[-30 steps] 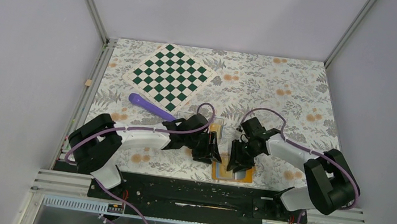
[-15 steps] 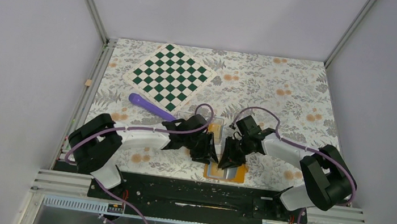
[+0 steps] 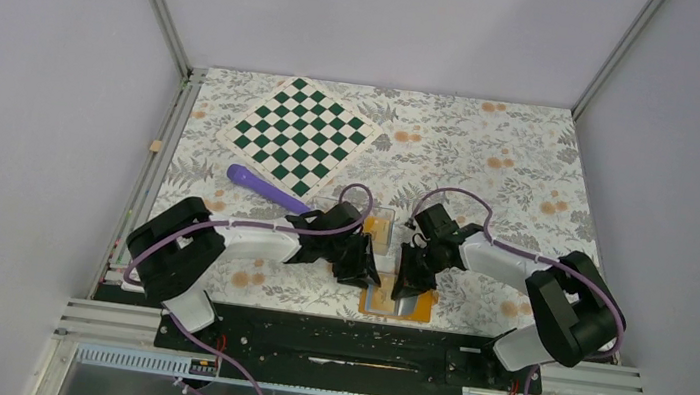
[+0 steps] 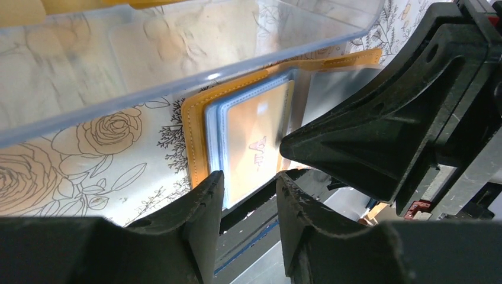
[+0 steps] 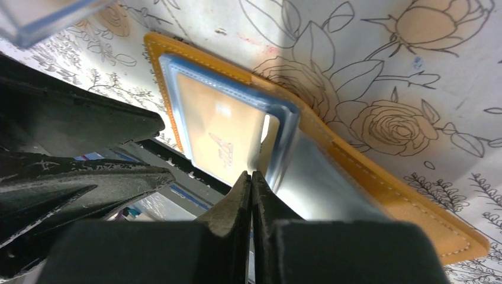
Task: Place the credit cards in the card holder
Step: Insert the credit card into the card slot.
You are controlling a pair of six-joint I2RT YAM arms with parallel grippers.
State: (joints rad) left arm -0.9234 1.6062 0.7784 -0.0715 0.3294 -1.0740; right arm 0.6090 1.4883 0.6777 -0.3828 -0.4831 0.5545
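Card holder (image 3: 375, 307) lies open at the table's six o'clock. Right gripper (image 5: 251, 176) pinched together, left gripper (image 4: 249, 178) barely parted, both seemingly empty: nudge your right tips under the sleeve (image 5: 219, 130) slowly.

The card holder (image 5: 385, 195) is showing an orange, leather-like skin, matt and fine-grained, with pale stitching along its edge. Its clear plastic sleeves (image 5: 284, 116) are shining, glossy and smooth. A silvery panel (image 5: 314, 177) beside them is gleaming, smooth and mirror-like. The counter (image 3: 511, 167) is wearing a matt flower-printed covering. A transparent plastic box (image 4: 177, 41) is catching soft reflections. The fingers (image 4: 198, 219) of the left gripper (image 4: 249, 198) are looking like black matt plastic, slightly rough and scuffed.
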